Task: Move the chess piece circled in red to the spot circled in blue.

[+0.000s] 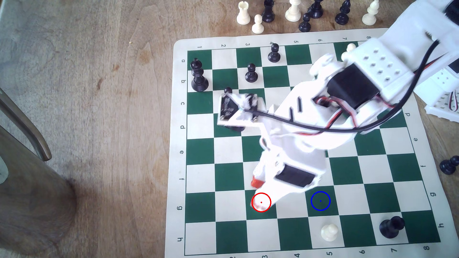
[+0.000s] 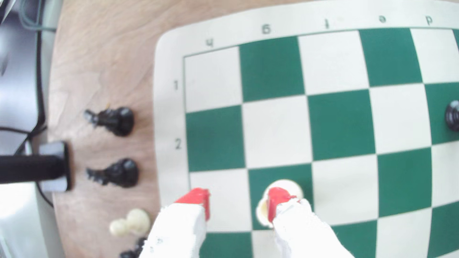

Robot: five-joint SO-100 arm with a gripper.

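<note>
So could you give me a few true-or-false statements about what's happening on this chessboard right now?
1. The end effector is open. True.
2. The white piece stands on a cream square. False: it stands on a green square.
3. The blue-ringed square has a piece on it. False: nothing stands there.
4. One red-tipped finger is right over the white piece. True.
5. A black piece lies tipped over on the board. False: the black pieces there stand upright.
</note>
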